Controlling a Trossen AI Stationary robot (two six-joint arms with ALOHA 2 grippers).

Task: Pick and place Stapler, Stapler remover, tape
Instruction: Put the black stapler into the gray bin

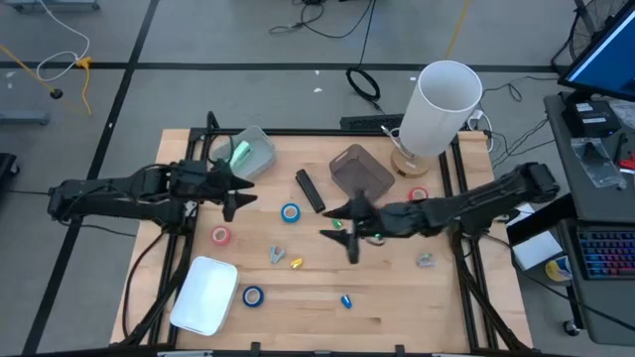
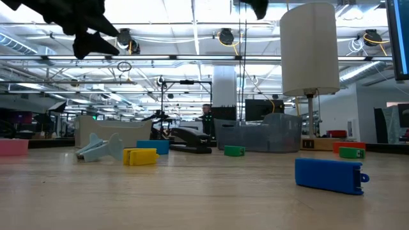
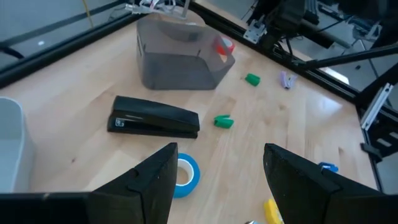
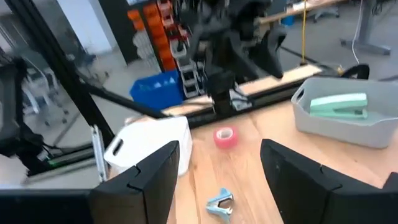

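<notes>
Left gripper (image 1: 234,194): hovers above the table (image 1: 397,288) just in front of the clear bin (image 1: 250,154), fingers (image 3: 152,180) spread and holding nothing; it looks poised to come down on the blue tape (image 1: 290,212) below and ahead of it.
Right gripper (image 1: 347,230): hangs over the middle of the table beside the grey bin (image 1: 359,171), fingers (image 4: 149,174) apart and empty; probably lined up for one of the small pieces near it.
Black stapler (image 1: 310,190): lies flat between the two bins, free of both grippers, not yet placed.
Green stapler (image 1: 239,153): sits inside the clear bin, so that bin seems to be the one for staplers.
Tape: one blue roll beside the black stapler, another blue roll (image 1: 253,296) by the white bin (image 1: 204,295), a pink roll (image 1: 220,235) near the left arm, a red roll (image 1: 418,194) close to the grey bin; all loose on the table.
Stapler removers: a grey one (image 1: 278,255) lies just beside a small yellow piece; another grey one (image 1: 426,261) lies near the right edge.
Blue piece (image 1: 345,300): near the front edge; too small to name.
Green pieces (image 3: 223,122): two small ones near the grey bin; in the high view the right gripper covers most of that spot.
Lamp (image 1: 443,107): its white shade hides part of the table's far edge.
Hard to tell: whether the red roll touches the grey bin's wall or only lies beside it.
</notes>
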